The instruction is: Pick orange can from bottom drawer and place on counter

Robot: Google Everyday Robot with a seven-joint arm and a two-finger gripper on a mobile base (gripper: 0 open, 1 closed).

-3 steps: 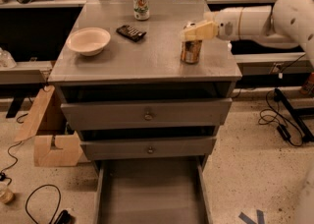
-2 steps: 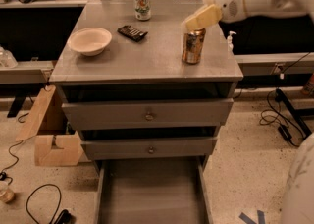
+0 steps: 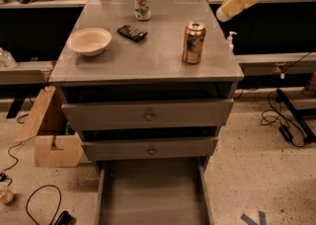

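Note:
The orange can (image 3: 193,42) stands upright on the counter (image 3: 148,56), near its right edge. My gripper (image 3: 220,15) is up at the top right, above and to the right of the can, apart from it and holding nothing. The bottom drawer (image 3: 153,194) is pulled open below the cabinet and its tray shows nothing inside.
On the counter there are also a white bowl (image 3: 89,40) at the left, a small black snack bar and a white-and-green can (image 3: 142,3) at the back. Two knobbed drawers (image 3: 148,115) sit above. A cardboard box (image 3: 49,135) and cables lie on the floor.
My gripper has left the orange can standing on the counter and has risen up and to the right, away from it.

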